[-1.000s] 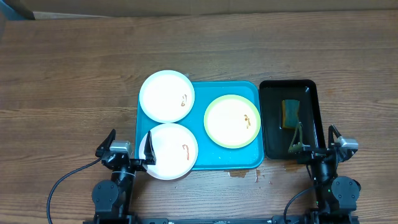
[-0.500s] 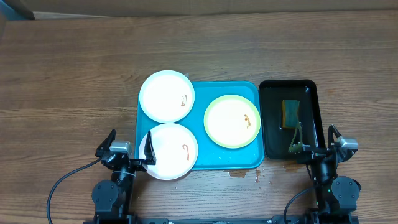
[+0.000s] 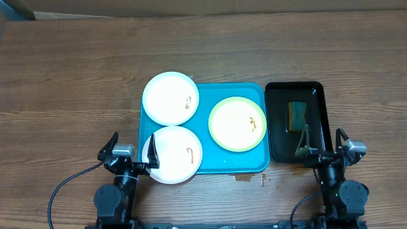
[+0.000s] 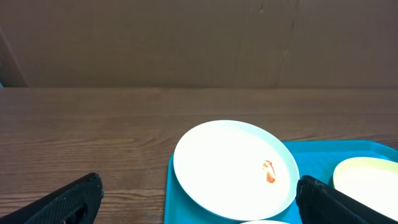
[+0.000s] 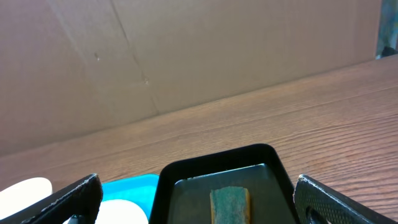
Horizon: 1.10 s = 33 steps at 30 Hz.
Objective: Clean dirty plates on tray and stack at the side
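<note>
The turquoise tray (image 3: 202, 166) holds three plates. A white plate (image 3: 168, 97) with a reddish smear lies on its far left corner and shows in the left wrist view (image 4: 233, 168). A second smeared white plate (image 3: 175, 152) overhangs the near left rim. A yellow-green rimmed plate (image 3: 236, 123) with brown smears lies at the right. My left gripper (image 3: 132, 154) is open and empty at the tray's near left corner; its fingers frame the left wrist view (image 4: 199, 205). My right gripper (image 3: 321, 149) is open and empty at the near end of the black tray; it shows in the right wrist view (image 5: 196, 202).
A narrow black tray (image 3: 296, 121) stands right of the turquoise one with a green-and-yellow sponge (image 3: 296, 116) in it, also in the right wrist view (image 5: 231, 204). A small wet spot (image 3: 249, 178) lies on the wood before the tray. A cardboard wall (image 4: 199, 37) backs the table.
</note>
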Tool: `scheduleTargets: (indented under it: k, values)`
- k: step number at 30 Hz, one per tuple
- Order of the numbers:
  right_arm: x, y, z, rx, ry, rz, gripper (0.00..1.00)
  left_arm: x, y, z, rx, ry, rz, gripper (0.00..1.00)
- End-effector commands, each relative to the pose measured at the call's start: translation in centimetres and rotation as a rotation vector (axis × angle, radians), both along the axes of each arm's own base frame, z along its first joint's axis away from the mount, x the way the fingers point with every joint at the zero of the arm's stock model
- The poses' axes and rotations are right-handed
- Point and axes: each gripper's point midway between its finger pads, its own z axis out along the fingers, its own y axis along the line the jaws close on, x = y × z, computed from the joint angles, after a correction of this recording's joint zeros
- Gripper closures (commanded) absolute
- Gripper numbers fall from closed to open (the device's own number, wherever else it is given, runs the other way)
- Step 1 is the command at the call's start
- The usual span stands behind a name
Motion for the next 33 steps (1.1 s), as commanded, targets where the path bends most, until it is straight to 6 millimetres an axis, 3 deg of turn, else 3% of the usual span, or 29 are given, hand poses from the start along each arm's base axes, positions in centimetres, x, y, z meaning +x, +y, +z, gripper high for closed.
scheduleTargets:
  k: [1,28,33]
  values:
    - [0.0,0.1,-0.1,0.003,-0.007,0.006,0.0,-0.1,-0.2,0.0,-0.011,-0.005,-0.011,0.0]
    - [0.0,0.1,-0.1,0.003,-0.007,0.006,0.0,0.0,0.2,0.0,-0.029,-0.001,0.014,0.0]
    - [0.0,0.1,-0.1,0.003,-0.007,0.006,0.0,-0.3,-1.3,0.5,-0.093,0.002,-0.068,0.0]
